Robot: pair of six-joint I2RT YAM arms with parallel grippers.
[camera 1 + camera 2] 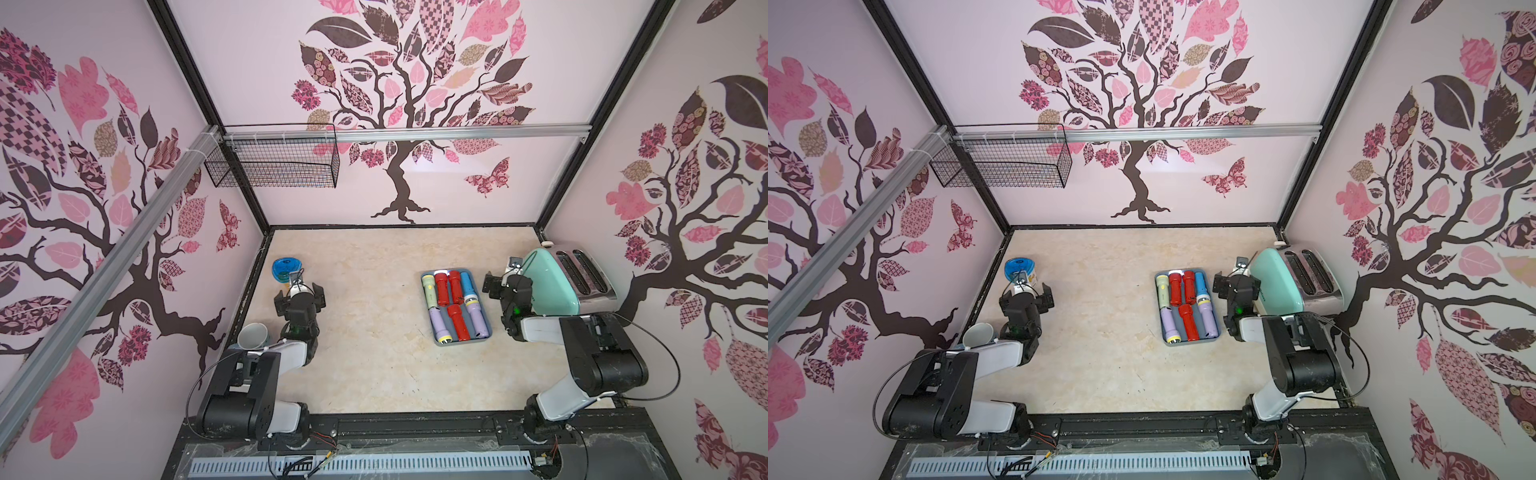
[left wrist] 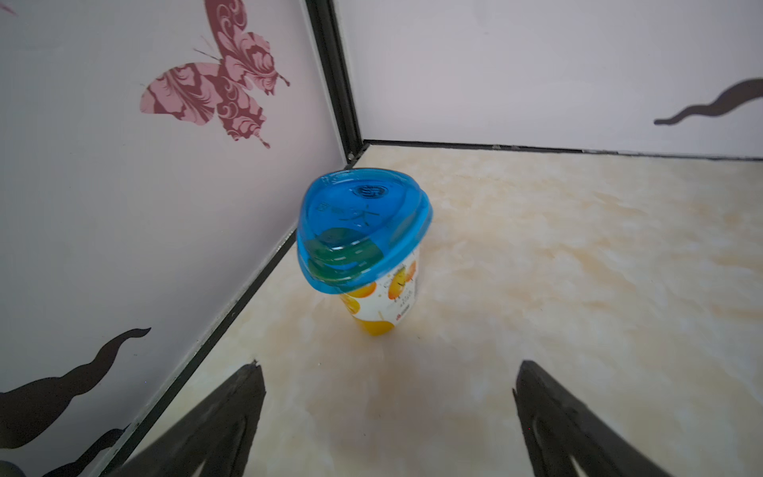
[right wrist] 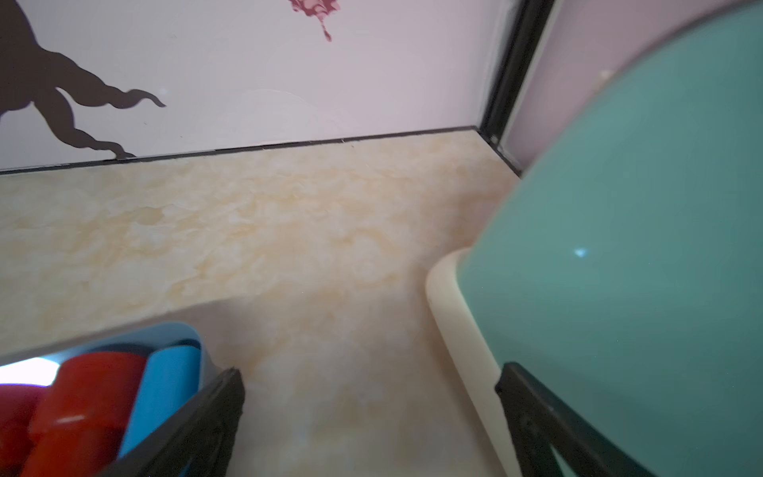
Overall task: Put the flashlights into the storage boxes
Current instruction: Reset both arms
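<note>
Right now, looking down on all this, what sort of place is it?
Probably a robot test booth dressed like a home: left arm and right arm on a rail, wallpapered panels in a black frame, props like a toaster and a tray of flashlights.

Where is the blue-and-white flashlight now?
In both top views the blue-and-white flashlight lies in the far right corner of the tray, on the right side of the table, beside a red flashlight and beyond a lilac flashlight.
</note>
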